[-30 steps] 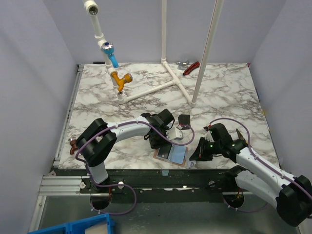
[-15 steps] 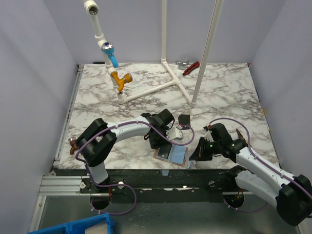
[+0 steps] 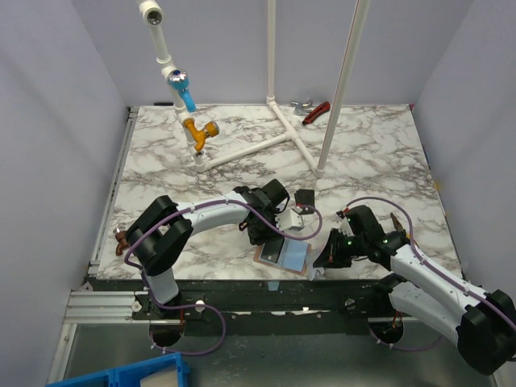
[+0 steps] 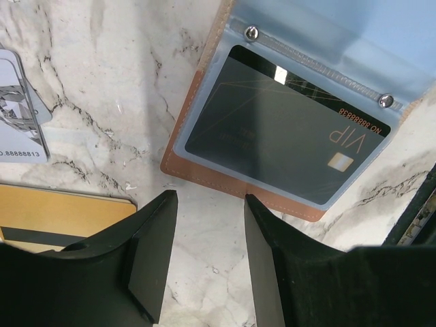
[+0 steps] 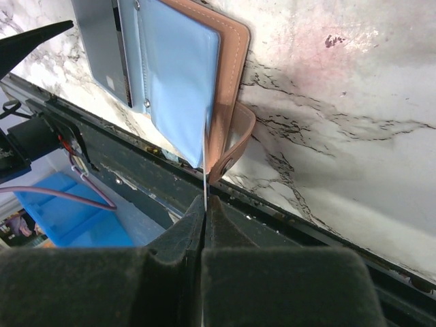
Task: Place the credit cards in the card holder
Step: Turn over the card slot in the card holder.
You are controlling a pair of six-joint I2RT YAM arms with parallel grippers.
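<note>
While right gripper (image 5: pixel 204 206) pinches holder (image 5: pixel 229 75), nothing moved.

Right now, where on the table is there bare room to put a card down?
Free: marble between the white pipe frame and the table's right edge, and the left strip between the yellow valve and the left arm. Crowded: the near edge around the card holder, where left claw, right claw and loose cards sit.

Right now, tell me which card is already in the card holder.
The black VIP card, sleeved inside the card holder; the gold card and silvery-grey card lie outside.
</note>
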